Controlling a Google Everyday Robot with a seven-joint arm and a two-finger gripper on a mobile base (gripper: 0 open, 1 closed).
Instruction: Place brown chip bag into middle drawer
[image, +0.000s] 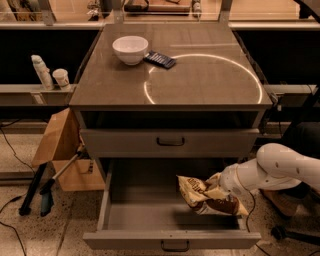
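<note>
The brown chip bag, tan-yellow with a dark brown panel, hangs inside the pulled-out middle drawer, over its right half, just above the drawer floor. My gripper reaches in from the right on a white arm and is shut on the bag's upper right part. The drawer is wide, grey and open, with a small dark handle on its front. The like grey drawer front above it is closed.
A white bowl and a small dark blue packet sit on the cabinet top. A cardboard box and dark tools stand on the floor at the left. A white bottle and a white cup are on the left shelf.
</note>
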